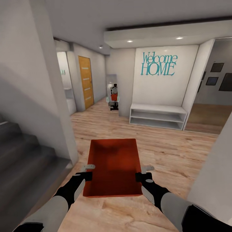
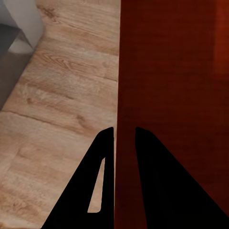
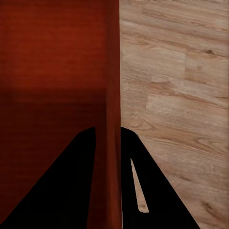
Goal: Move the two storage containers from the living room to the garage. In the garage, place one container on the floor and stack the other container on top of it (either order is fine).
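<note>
We note left gripper (image 1: 86, 172) and right gripper (image 1: 144, 173) each clenched on a side wall of one storage container (image 1: 113, 167), carried above wood floor (image 1: 167, 151), long axis pointing ahead.

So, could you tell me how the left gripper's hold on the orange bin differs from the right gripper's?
The left gripper clamps the storage container by its left wall, while the right gripper clamps the opposite, right wall. Past the left gripper, stairs border the wood floor; past the right gripper lies plain planking. Both straddle a thin wall, one finger inside, one outside, carrying the container above the floor.
</note>
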